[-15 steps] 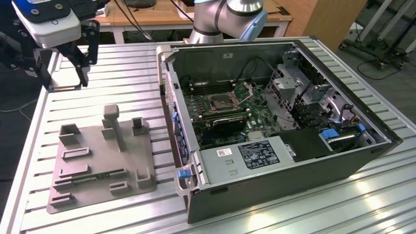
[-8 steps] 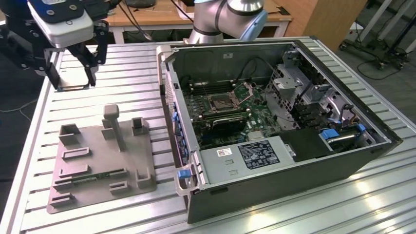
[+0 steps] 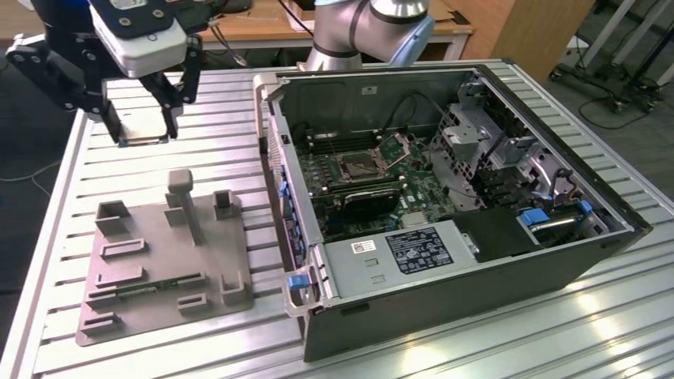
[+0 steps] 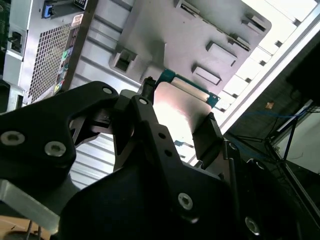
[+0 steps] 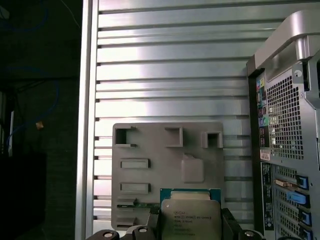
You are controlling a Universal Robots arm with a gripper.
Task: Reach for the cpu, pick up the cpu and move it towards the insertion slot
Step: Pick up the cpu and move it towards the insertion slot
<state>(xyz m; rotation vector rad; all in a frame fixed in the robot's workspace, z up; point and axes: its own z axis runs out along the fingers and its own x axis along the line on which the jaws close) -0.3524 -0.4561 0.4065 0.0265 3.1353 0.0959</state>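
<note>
Your gripper (image 3: 142, 130) is clamped on the cpu (image 3: 141, 125), with one finger on each of two opposite edges, and it holds the chip in the air above the tabletop (image 3: 226, 118). In the first wrist view you see the silver top of the cpu (image 5: 191, 217) with a green border around it, between the dark fingers. Below the gripper, the grey plastic fixture (image 3: 158, 253) lies flat on the tabletop, and a narrow green memory stick (image 3: 158, 286) sits in one of its recesses. To the exterior view's right of the fixture stands the open computer case (image 3: 463, 276). The insertion slot (image 3: 361, 164) is inside this case, on the motherboard, a square silver frame with a dark centre. It is well apart from the cpu.
</note>
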